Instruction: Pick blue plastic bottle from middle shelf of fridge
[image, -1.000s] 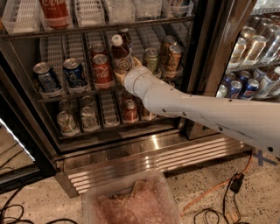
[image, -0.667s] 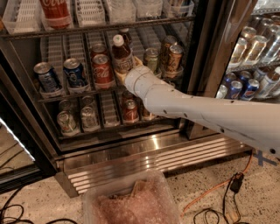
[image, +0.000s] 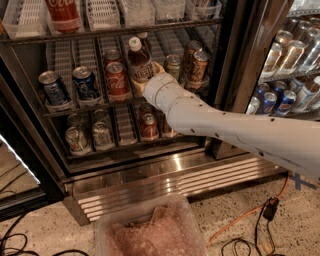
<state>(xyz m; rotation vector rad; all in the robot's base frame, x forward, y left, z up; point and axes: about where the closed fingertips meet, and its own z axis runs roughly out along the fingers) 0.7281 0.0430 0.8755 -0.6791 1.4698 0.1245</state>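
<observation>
The fridge (image: 150, 175) stands open in front of me. On its middle shelf (image: 85, 107) the blue plastic bottle (image: 139, 62), with a white cap and dark drink, stands upright between a red Coke can (image: 116, 80) and a green can (image: 173, 65). My gripper (image: 144, 82) is at the bottle's lower body, at the end of my white arm (image: 225, 130), which reaches in from the right. The wrist hides the bottle's base.
Two blue Pepsi cans (image: 85, 82) stand left on the same shelf and gold cans (image: 199, 65) right. Silver and red cans (image: 149, 126) fill the shelf below. The fridge's black frame post (image: 240, 60) is to the right. A plastic bin (image: 150, 230) and cables (image: 260, 220) lie on the floor.
</observation>
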